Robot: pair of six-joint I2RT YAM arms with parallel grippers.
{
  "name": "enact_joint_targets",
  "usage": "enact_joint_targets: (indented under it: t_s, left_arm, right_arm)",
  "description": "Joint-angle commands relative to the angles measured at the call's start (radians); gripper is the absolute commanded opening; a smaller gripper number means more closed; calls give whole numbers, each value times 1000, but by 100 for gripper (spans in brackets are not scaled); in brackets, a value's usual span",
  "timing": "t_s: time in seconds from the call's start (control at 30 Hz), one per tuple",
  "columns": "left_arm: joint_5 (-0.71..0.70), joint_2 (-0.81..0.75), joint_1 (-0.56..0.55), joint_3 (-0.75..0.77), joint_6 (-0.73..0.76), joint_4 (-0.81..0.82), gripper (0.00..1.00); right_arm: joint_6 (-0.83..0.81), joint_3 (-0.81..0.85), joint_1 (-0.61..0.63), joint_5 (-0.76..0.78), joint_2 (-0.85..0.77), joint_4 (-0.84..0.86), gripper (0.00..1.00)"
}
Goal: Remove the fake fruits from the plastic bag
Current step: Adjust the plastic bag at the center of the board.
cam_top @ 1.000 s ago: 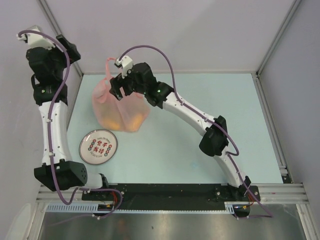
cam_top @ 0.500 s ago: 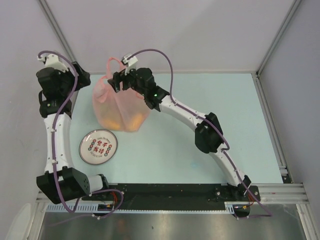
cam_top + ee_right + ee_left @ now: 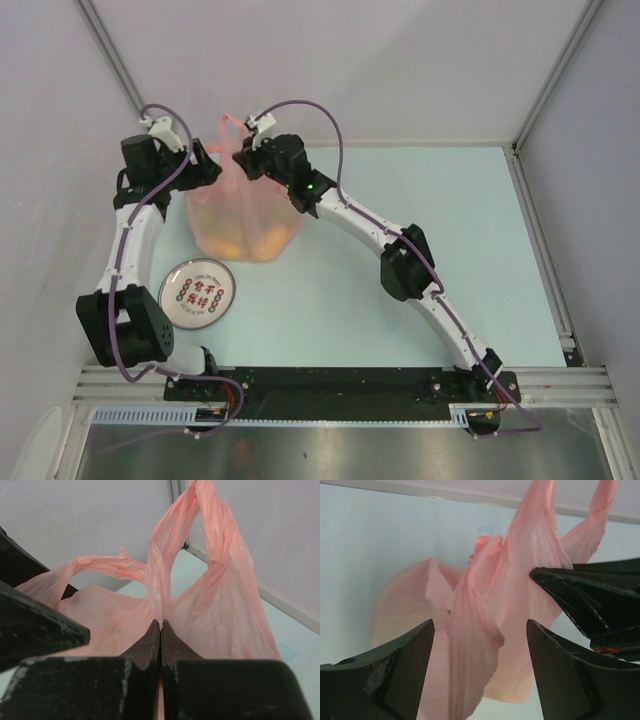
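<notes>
The pink plastic bag (image 3: 243, 214) stands at the back left of the table, its handle loops (image 3: 209, 555) pulled upward. The fake fruits (image 3: 238, 243) show only as orange-yellow blurs through the film at the bag's bottom. My right gripper (image 3: 241, 160) is shut on a pinch of film at the bag's top, fingertips meeting on it (image 3: 160, 625). At the bag's left side my left gripper (image 3: 209, 166) stands open. In the left wrist view a hanging fold of the bag (image 3: 485, 605) lies between its spread fingers (image 3: 400, 670), touching neither.
A round white plate (image 3: 197, 292) with a red rim and print lies on the table in front of the bag, near the left arm. The enclosure's back wall and left corner post (image 3: 120, 70) stand close behind both grippers.
The left arm has swung right to the bag's left side, its jaws narrowing a little. The right gripper has shifted slightly right and shut on the bag's top.
</notes>
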Motion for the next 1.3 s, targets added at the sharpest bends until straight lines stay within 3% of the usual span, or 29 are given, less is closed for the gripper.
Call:
enact_joint_targets:
  t_s: [0.0,0.03,0.13,0.23,0.27,0.4,0.5,0.6,0.73,0.87,1.0,1.1,1.13,1.17,1.2,1.23,1.27]
  left_arm:
    - [-18,1,-87,23,48,30,72]
    - [-64,3,-114,29,59,27,53]
    - [-87,7,-130,49,37,24,23]
    - [-59,17,-138,93,40,35,1]
    - [-46,24,-141,109,43,58,0]
    - [73,141,-156,256,22,110,0]
    - [191,309,-176,560,-19,96,0]
    - [213,447,-231,764,6,107,0]
    - [216,489,-297,857,45,141,0]
    - [215,397,-334,660,17,133,0]
    - [184,218,-335,144,0,249,0]
    - [166,117,-340,-56,11,293,8]
    - [179,97,-340,-74,16,276,15]
    - [176,93,-342,-81,23,210,30]
    - [172,92,-343,-71,28,166,47]
    - [173,90,-342,-57,36,117,52]
    - [170,74,-342,-45,46,65,61]
  right_arm:
    - [4,-42,-46,-30,-158,-39,0]
    - [9,-54,-55,-34,-188,-58,0]
    - [20,-137,-99,-65,-259,-92,0]
    - [49,-235,-170,-102,-369,-101,0]
    - [56,-250,-191,-102,-411,-102,0]
    - [-15,-258,-277,-90,-462,-105,0]
    - [-66,-255,-343,-61,-479,-102,0]
    - [-85,-287,-408,-35,-511,-89,0]
    - [-174,-417,-463,-24,-618,-81,0]
    - [-235,-763,-513,-44,-804,-78,0]
    - [-270,-1110,-515,-39,-1003,-82,0]
    - [-254,-1331,-491,-28,-1140,-110,0]
    - [-250,-1379,-475,-25,-1169,-147,0]
    - [-244,-1411,-469,-28,-1219,-192,3]
    - [-241,-1451,-466,-44,-1239,-220,11]
    - [-237,-1461,-460,-53,-1261,-249,21]
    - [-234,-1465,-460,-64,-1290,-309,39]
